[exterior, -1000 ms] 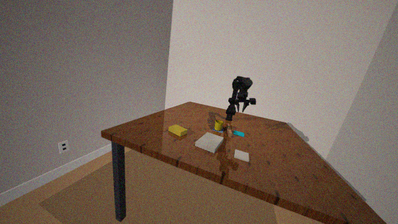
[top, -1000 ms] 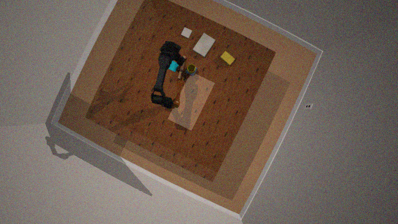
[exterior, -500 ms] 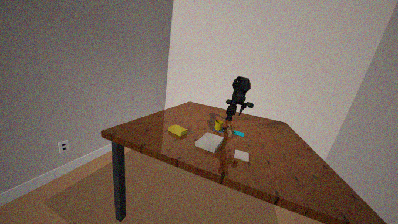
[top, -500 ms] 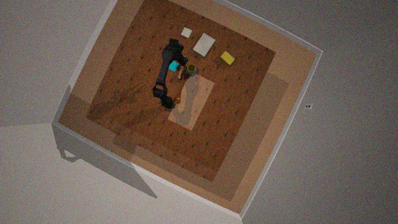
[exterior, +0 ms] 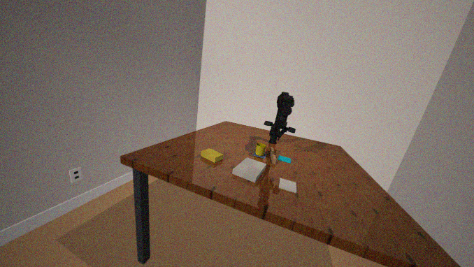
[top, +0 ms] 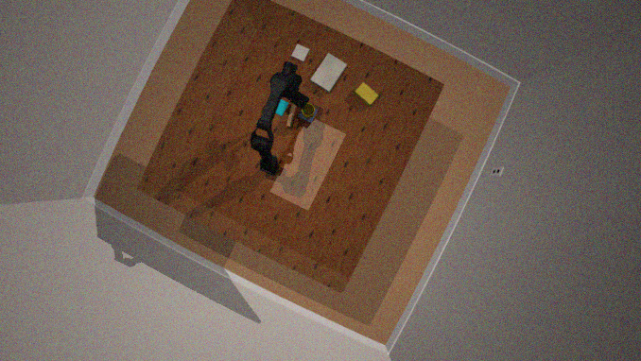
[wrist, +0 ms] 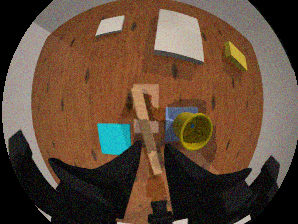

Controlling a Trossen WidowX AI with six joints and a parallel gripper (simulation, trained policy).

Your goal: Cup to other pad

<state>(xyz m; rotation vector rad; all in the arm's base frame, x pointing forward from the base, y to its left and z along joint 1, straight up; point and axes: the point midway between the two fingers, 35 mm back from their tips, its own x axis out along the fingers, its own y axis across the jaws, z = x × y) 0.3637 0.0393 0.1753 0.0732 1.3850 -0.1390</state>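
Black gripper (top: 288, 85) (exterior: 280, 135) (wrist: 153, 146), fingers parted, grasping nothing. Yellow cup (top: 308, 111) (exterior: 261, 149) (wrist: 194, 132) upright on blue pad (top: 308, 121) (exterior: 259, 156) (wrist: 172, 113); wooden bar (top: 290, 116) (exterior: 273, 156) (wrist: 145, 125) between cup and cyan piece (top: 282, 108) (exterior: 284, 159) (wrist: 114, 139).

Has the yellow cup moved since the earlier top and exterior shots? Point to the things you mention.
No clear movement: the yellow cup (top: 308, 111) (exterior: 261, 149) (wrist: 194, 131) keeps its place on the blue pad (top: 314, 117) (exterior: 256, 156) (wrist: 171, 131).
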